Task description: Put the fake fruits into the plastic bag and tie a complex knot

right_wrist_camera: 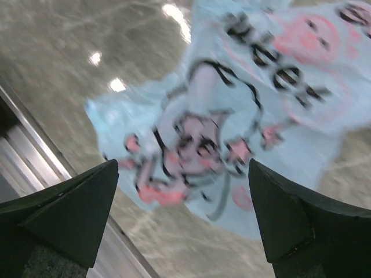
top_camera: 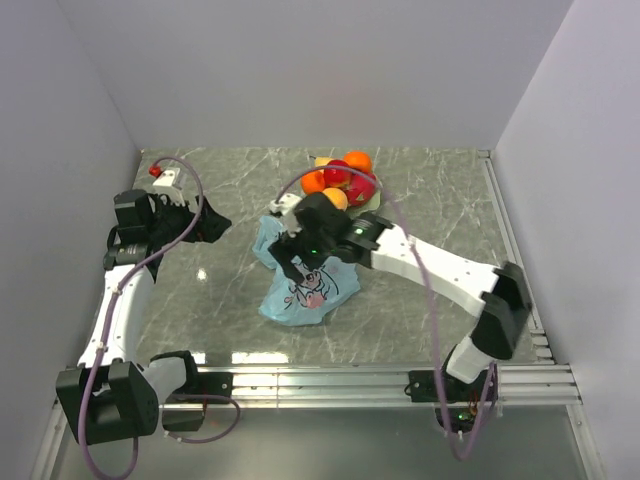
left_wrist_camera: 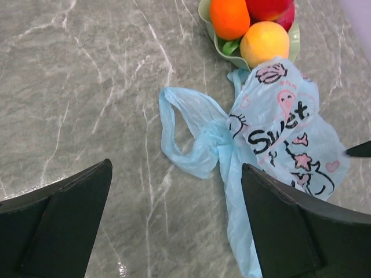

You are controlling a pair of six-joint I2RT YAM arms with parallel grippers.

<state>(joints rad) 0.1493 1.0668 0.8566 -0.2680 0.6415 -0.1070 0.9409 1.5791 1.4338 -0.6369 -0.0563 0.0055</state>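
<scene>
The fake fruits (top_camera: 343, 177), orange, red and yellow, are piled on a pale green plate (top_camera: 372, 201) at the back middle. They also show at the top of the left wrist view (left_wrist_camera: 264, 43). The light-blue plastic bag (top_camera: 300, 290) lies flat on the table in front of the plate. Its handles (left_wrist_camera: 188, 136) lie in a loose loop, gathered into a knot-like twist where they meet the bag. My right gripper (top_camera: 292, 264) is open and hovers over the bag's cartoon print (right_wrist_camera: 232, 116). My left gripper (top_camera: 208, 224) is open and empty, left of the bag (left_wrist_camera: 287, 133).
A small red and white part of my left gripper shows at the back left corner. An aluminium rail (top_camera: 380, 380) runs along the front edge. Grey walls close in the marble table (top_camera: 230, 300) on three sides.
</scene>
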